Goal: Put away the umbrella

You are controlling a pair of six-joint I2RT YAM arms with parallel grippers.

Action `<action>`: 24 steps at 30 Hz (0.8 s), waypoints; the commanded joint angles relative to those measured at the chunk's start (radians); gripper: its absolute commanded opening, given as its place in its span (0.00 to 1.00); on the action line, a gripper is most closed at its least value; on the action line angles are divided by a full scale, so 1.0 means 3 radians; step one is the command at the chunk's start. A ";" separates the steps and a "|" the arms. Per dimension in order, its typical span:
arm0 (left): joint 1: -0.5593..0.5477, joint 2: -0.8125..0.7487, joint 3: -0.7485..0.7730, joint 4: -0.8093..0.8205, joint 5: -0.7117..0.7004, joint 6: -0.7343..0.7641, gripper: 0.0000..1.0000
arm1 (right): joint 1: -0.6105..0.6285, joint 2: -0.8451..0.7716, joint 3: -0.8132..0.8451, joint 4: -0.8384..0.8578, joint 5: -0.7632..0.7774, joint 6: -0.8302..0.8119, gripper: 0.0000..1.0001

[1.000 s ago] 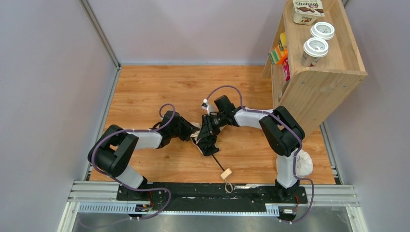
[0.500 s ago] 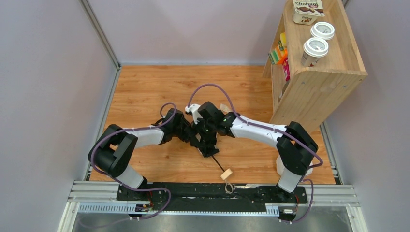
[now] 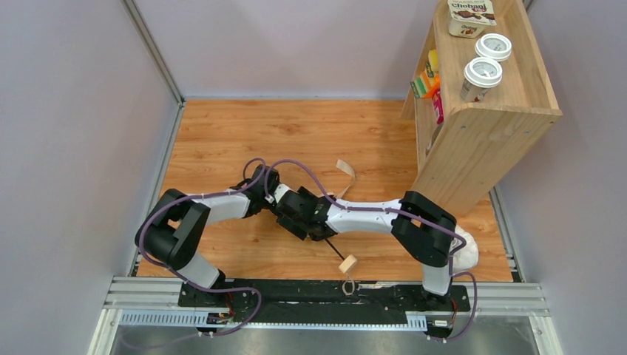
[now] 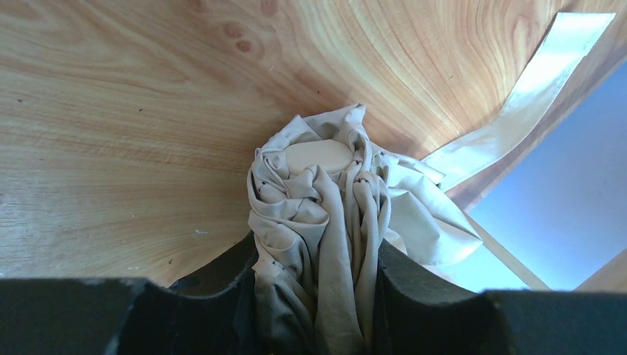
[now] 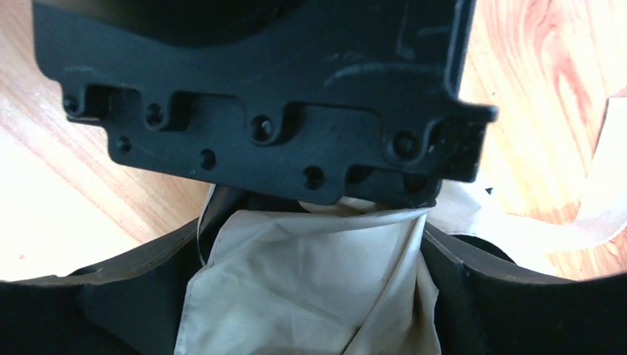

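Note:
The umbrella's cream canopy [image 4: 318, 214] is bunched between my left gripper's [image 4: 318, 266] fingers, which are shut on it just above the wood floor. Its strap tab [image 4: 532, 81] trails off to the right. My right gripper [image 5: 310, 296] is wide open and closing on cream canopy fabric [image 5: 296, 288], right behind the left gripper's black body [image 5: 259, 96]. In the top view both grippers, left [image 3: 270, 194] and right [image 3: 292, 216], meet and hide the canopy. Only the dark shaft [image 3: 334, 250], the wooden knob [image 3: 348, 263] and the strap [image 3: 345, 171] show.
A wooden shelf unit [image 3: 488, 126] stands at the right with yogurt cups [image 3: 482, 74] on top and packets inside. A white lumpy plastic bag [image 3: 466, 253] lies by the right arm's base. Grey walls close in the wooden floor [image 3: 222, 133].
My right gripper has turned far round almost on the spot, up against the left gripper. The strap now lies uncovered on the floor. The left arm has barely moved.

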 commanded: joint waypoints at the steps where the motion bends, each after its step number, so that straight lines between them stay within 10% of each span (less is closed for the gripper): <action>1: -0.0066 0.0087 -0.0019 -0.0226 0.0014 -0.0047 0.00 | 0.0054 0.0144 0.0140 0.0106 0.0467 -0.0115 0.76; 9: -0.0091 0.0082 0.0002 -0.0349 -0.0094 0.0035 0.00 | 0.0054 0.0308 0.0171 0.0070 0.0779 0.0003 0.00; 12: -0.0097 0.0057 0.0012 -0.0354 -0.0201 0.0219 0.07 | -0.0053 0.0185 -0.0069 0.0274 0.0407 0.0166 0.00; 16: -0.0091 -0.0066 -0.0151 -0.0089 -0.0267 0.0352 0.75 | -0.0334 -0.0070 -0.0499 0.0739 -0.0681 0.0172 0.00; 24: -0.0092 -0.0132 -0.0187 -0.0154 -0.0364 0.0593 0.77 | -0.1014 -0.0081 -0.0551 0.1016 -0.3110 0.0514 0.00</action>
